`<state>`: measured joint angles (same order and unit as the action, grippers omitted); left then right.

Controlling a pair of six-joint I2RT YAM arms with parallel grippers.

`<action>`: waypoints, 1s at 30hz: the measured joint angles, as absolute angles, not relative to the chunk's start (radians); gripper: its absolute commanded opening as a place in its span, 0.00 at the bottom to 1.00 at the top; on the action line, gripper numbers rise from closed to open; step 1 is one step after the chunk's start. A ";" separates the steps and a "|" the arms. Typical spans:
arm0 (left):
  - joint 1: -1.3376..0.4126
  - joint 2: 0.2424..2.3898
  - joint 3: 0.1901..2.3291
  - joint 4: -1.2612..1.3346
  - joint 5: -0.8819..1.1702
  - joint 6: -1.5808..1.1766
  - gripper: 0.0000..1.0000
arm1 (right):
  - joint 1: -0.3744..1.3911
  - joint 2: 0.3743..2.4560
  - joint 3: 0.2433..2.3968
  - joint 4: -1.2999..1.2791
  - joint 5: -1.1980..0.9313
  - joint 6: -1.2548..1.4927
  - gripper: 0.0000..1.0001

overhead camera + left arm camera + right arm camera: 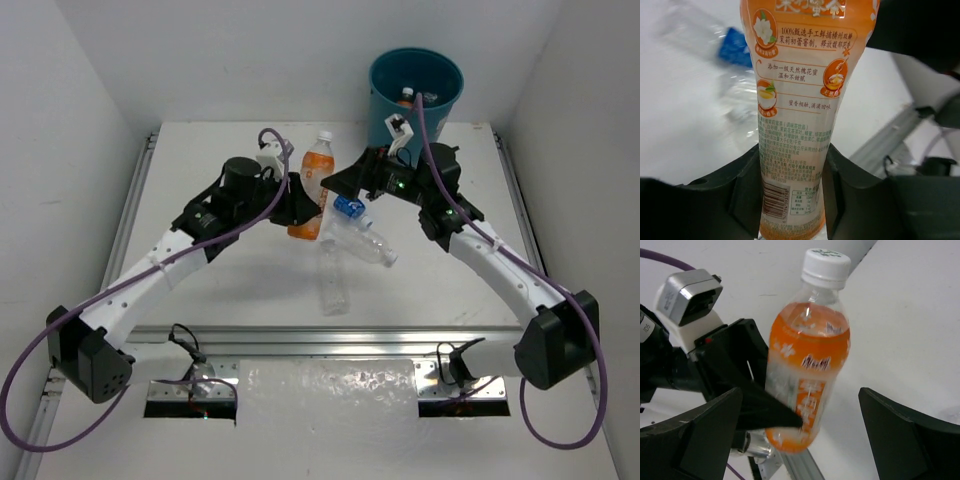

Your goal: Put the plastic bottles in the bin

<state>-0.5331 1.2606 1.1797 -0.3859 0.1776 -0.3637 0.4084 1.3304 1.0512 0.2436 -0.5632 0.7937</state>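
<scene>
Left gripper (792, 170) clamped on the lower body of the orange bottle (313, 195) — bottle roughly upright, white cap up, over the middle of the table (250, 295). Right gripper (801, 405) spread wide, facing that bottle; bottle ahead of the gap, untouched. White tabletop. Blue-labelled bottle (352, 209) and two clear bottles (333, 280) lie on their sides just beside. Teal bin (380, 100) at far edge, right — second orange bottle (407, 97) inside. White walls (90, 90) around.
</scene>
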 measured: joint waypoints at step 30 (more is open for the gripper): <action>-0.525 1.178 1.128 -0.458 -0.088 -0.419 1.00 | 0.244 1.797 1.955 -0.062 -0.052 0.451 0.00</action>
